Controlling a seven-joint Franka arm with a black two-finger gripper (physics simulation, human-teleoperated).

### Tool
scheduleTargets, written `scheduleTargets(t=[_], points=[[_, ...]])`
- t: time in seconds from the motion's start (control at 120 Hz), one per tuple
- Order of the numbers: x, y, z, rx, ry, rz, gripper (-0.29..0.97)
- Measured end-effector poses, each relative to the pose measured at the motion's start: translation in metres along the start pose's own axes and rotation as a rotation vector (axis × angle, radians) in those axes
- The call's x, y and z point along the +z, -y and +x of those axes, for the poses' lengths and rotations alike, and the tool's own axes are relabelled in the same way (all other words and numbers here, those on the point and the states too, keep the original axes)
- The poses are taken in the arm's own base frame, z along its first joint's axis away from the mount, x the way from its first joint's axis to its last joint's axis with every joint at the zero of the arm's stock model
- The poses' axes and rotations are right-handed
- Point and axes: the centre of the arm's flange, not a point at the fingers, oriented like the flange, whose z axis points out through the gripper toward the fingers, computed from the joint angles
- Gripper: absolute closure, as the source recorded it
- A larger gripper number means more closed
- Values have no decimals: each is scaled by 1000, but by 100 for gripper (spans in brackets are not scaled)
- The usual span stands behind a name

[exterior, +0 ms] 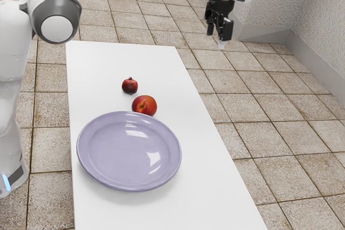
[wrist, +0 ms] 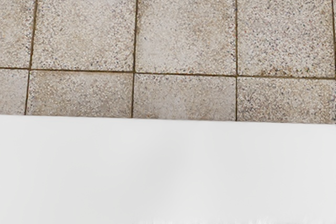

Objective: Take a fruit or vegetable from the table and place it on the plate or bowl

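Two fruits lie on the white table (exterior: 108, 68): a small dark red pomegranate (exterior: 129, 85) and, just in front of it, a red-orange peach (exterior: 144, 105). The peach rests close to the far rim of a wide lavender plate (exterior: 128, 150), which holds nothing. My gripper (exterior: 221, 35) hangs high in the exterior view's upper right, above the table's far right corner and well away from both fruits. Its fingers point down, open, with nothing between them. In the wrist view the table (wrist: 168, 171) lies under my hand, its edge meeting the tiled floor (wrist: 184, 40).
Beige tiled floor (exterior: 259, 111) surrounds the table. A light wall with a baseboard (exterior: 318, 63) runs along the exterior view's right. The arm's white base (exterior: 11, 111) stands at the exterior view's left, beside the table.
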Motion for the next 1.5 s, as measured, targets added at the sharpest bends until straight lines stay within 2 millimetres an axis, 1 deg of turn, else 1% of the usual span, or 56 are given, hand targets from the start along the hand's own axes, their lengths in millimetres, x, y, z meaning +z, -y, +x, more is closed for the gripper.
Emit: scheduleTargets(t=[0.108,0.167,0.217,0.358,0.383,0.442,0.483,0.517,0.558,0.608,0.667,0.725,0.775,0.833,0.883,0.933,1.017,1.067,1.133,1.25,1.317,1.358,1.4,1.45,1.5], points=[[0,-1,-1,18,5,-5,0],[-6,-3,-3,31,-1,-8,0],[-5,0,-4,35,5,-7,0],[44,12,-8,44,120,-19,0],[54,20,-10,33,144,-24,0],[77,46,-18,-6,197,-31,0],[89,63,-24,-31,228,-36,0],[96,72,-29,-44,248,-41,0],[102,78,-36,-50,266,-50,0],[105,75,-41,-40,276,-59,0],[107,58,-44,-11,285,-68,0],[111,47,-59,11,302,-88,0],[117,45,-73,15,316,-102,0],[125,50,-81,8,328,-106,0],[130,59,-85,-7,332,-104,0],[134,73,-87,-30,334,-97,0],[144,102,-95,-83,341,-91,0],[147,123,-100,-119,340,-89,0],[156,145,-114,-161,341,-96,0],[175,171,-142,-214,318,-112,0],[181,184,-149,-238,296,-108,0],[186,186,-150,-242,289,-105,0],[192,183,-149,-236,283,-103,0],[200,173,-147,-219,279,-104,0],[207,160,-144,-195,279,-108,0]])
